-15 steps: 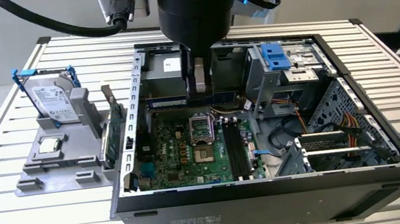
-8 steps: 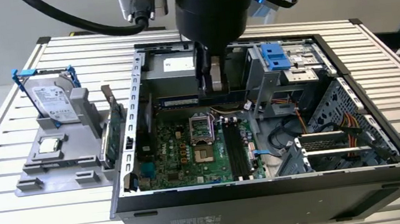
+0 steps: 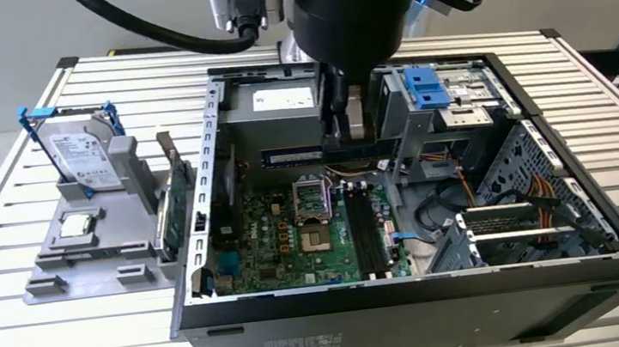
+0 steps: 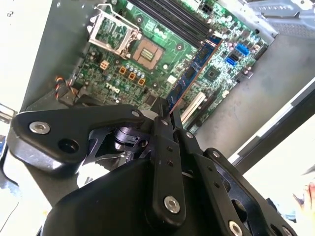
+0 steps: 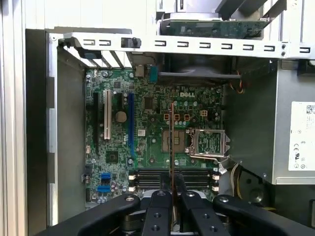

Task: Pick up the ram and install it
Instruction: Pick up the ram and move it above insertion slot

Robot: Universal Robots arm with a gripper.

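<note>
My gripper (image 3: 341, 146) hangs above the open computer case (image 3: 414, 288), shut on the ram (image 3: 290, 154), a slim board with dark chips that sticks out sideways toward the exterior view's left. In the second wrist view the ram (image 4: 194, 69) reaches out from the gripper (image 4: 166, 105) above the motherboard (image 4: 118, 73). The first wrist view shows the ram (image 5: 171, 142) edge-on as a thin line rising from the gripper (image 5: 172, 189). The black memory slots (image 3: 364, 237) lie lower on the board; the ram is held above them and does not touch them.
A grey holder tray (image 3: 67, 277) at the exterior view's left carries a hard drive in a blue frame (image 3: 83, 158), a square silver processor chip (image 3: 79, 222) and an upright green board (image 3: 178, 206). The open processor socket (image 3: 310, 201), power supply (image 3: 267, 100) and drive cage (image 3: 439, 91) lie below the gripper.
</note>
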